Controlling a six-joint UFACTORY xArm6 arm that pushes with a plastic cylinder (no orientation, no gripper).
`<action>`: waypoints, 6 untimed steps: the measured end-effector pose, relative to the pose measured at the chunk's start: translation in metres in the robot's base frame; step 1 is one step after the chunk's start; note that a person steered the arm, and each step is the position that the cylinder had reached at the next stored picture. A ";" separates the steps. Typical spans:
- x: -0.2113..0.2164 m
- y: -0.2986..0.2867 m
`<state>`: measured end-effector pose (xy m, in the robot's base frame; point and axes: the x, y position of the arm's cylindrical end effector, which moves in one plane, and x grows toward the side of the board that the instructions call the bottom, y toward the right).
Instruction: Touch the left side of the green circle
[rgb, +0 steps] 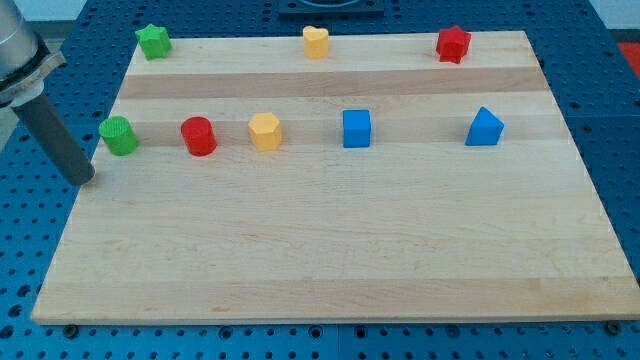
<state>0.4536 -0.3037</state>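
Observation:
The green circle (119, 135) stands near the left edge of the wooden board (330, 250), in the middle row. My tip (85, 180) is at the board's left edge, a little below and left of the green circle, not touching it. The dark rod rises from the tip up to the view's top left.
A red circle (198, 135), a yellow hexagon (265, 131), a blue cube (356, 128) and a blue wedge-shaped block (484, 127) stand in the same row. A green star (153, 41), a yellow heart (316, 42) and a red star (453, 44) line the top edge.

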 end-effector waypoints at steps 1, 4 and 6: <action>-0.008 -0.001; -0.154 -0.001; -0.174 0.004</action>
